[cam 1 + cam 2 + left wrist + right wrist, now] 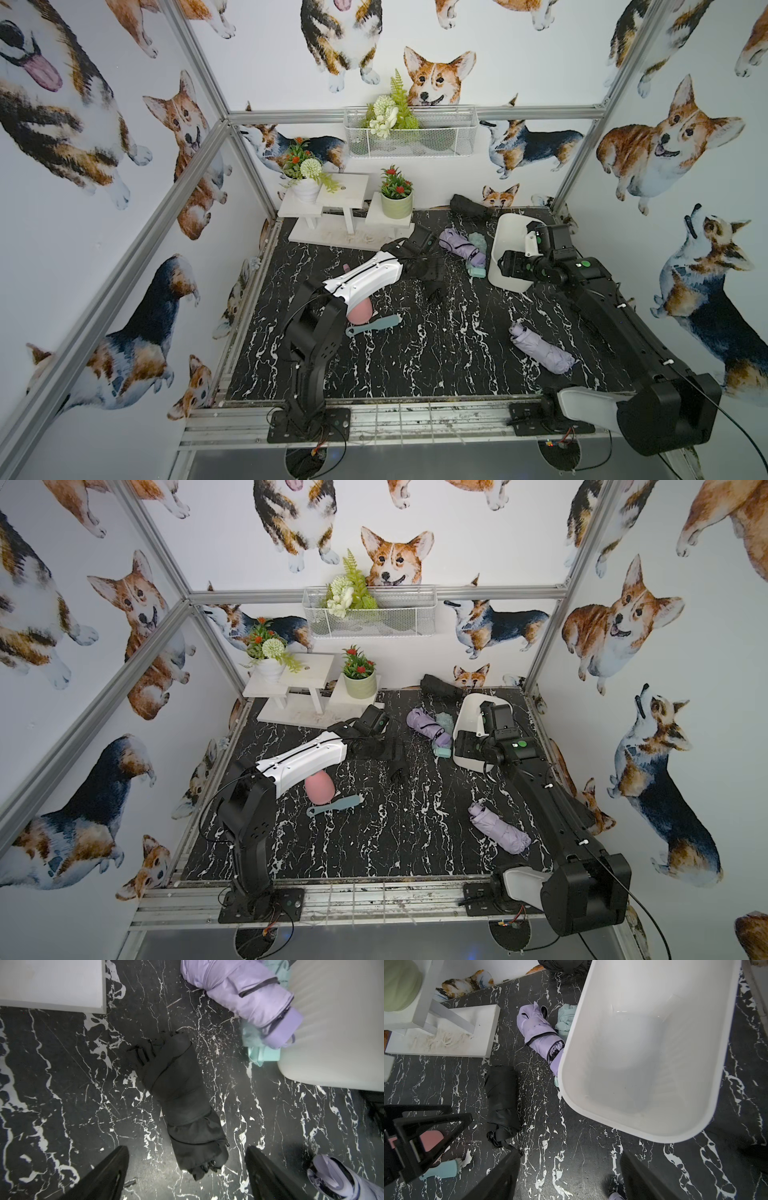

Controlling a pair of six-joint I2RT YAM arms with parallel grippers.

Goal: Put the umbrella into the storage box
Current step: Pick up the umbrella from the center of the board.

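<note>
Far left of the left gripper (186, 1149): white stepped plant stand (332, 195) at the back of the black white-veined marble-look table (415, 357). Also left of that gripper but nearer the robot, partly under the arm: pink egg-shaped object (360, 312), touching or just beside a teal plastic brush (372, 325), can't tell which.

Left gripper released, jaws wide, one finger either side of one end of the black folded fabric umbrella (178, 1093). Table shows in the gap on both sides, no contact visible. The umbrella lies flat on the table, stretching away ahead of the gripper, outside the box.

Between the left gripper and the right gripper (569, 1157): lilac folded umbrella (245, 995) partly overlapping a mint-green folded umbrella (260, 1056), both against the long wall of the white oblong plastic storage box (571, 1047).

The box stands upright on the table just ahead of the right gripper, bare white floor showing inside. Right gripper released too, jaws apart, only table between them.

Behind the right gripper, toward the robot: second lilac folded umbrella (540, 348), flat on the table, well apart from the box. Beyond the box, at the back wall: second black folded umbrella (469, 205).
</note>
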